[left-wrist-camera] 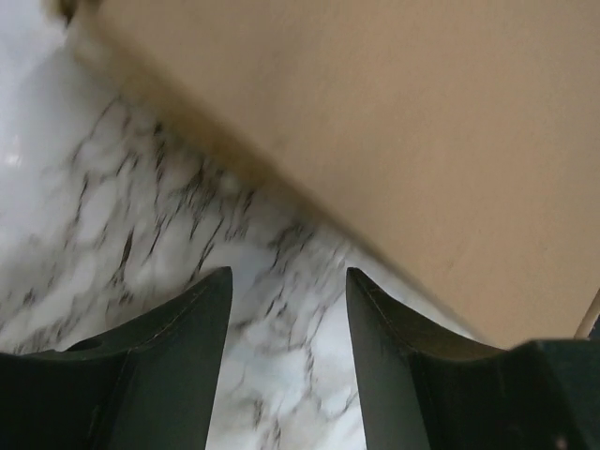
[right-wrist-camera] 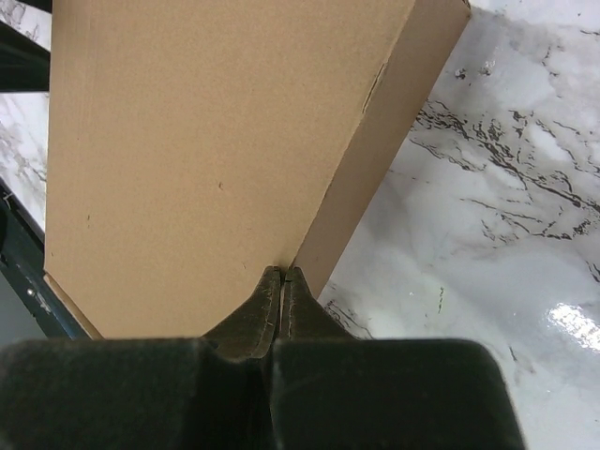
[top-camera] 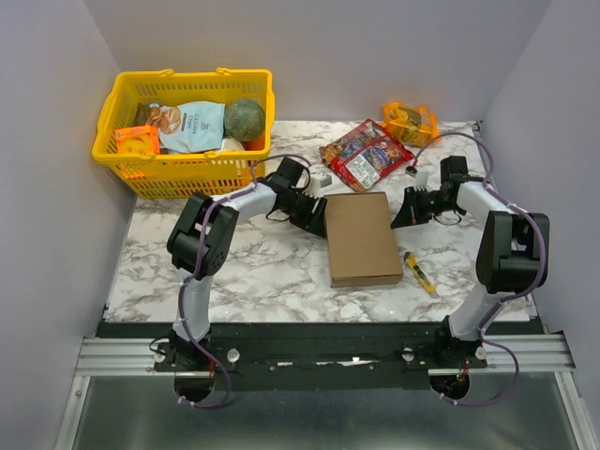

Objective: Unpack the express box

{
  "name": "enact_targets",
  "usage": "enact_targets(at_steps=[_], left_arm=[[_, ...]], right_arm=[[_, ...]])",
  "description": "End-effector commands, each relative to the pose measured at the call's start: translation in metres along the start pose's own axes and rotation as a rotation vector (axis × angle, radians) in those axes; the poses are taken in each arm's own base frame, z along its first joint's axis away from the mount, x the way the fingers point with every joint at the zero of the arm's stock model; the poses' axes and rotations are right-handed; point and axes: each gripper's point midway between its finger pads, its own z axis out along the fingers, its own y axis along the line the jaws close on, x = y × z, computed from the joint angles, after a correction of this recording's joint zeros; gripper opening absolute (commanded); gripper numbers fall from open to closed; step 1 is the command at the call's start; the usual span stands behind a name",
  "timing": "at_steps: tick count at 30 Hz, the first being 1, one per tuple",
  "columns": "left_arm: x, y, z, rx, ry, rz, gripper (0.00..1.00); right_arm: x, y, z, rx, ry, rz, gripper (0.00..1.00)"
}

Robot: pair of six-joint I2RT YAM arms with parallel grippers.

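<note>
- Two end effectors flank the closed express box [top-camera: 362, 239], which lies flat in the middle of the marble surface [top-camera: 234, 272] (lid down, no flap lifted that you can see).
- Left end effector [left-wrist-camera: 289, 281]: fingers spread with only bare marble between them. It sits low over the surface, just off the box's far left corner. The box's side wall runs just ahead of the tips, apart from them.
- Right end effector [right-wrist-camera: 283, 277]: fingers pressed together, pinching nothing. Their joined tip sits at the box's right-hand top edge, about midway along it. Whether it touches the cardboard cannot be told.
- Judged from this, the step in hand is finding the lid's seam. You would do well to use the closed right tip as a wedge, sliding it under the lid's lip rather than shoving the wall. Brace the opposite side with the left one so the light box does not skate across the marble.
</note>
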Motion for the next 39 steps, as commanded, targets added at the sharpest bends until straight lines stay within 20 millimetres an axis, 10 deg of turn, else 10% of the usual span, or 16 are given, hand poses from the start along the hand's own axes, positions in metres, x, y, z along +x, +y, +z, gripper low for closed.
enact_targets(at_steps=[1,7,14,27,39], left_arm=[[-0.029,-0.020,0.029,0.025,-0.043,0.060,0.63],[-0.067,-0.067,0.001,0.132,-0.148,0.115,0.64],[-0.080,-0.116,-0.029,0.294,-0.212,0.228,0.67],[-0.073,-0.138,-0.045,0.333,-0.212,0.291,0.69],[-0.128,-0.161,-0.068,0.334,-0.345,0.358,0.71]], right_arm=[[0.049,-0.052,0.005,0.182,0.172,-0.006,0.03],[0.048,-0.034,0.007,0.135,0.169,-0.053,0.12],[0.041,0.041,0.046,-0.037,0.197,-0.145,0.48],[0.013,0.085,0.075,-0.233,0.206,-0.138,0.57],[-0.002,0.120,0.075,-0.433,0.194,-0.006,0.67]])
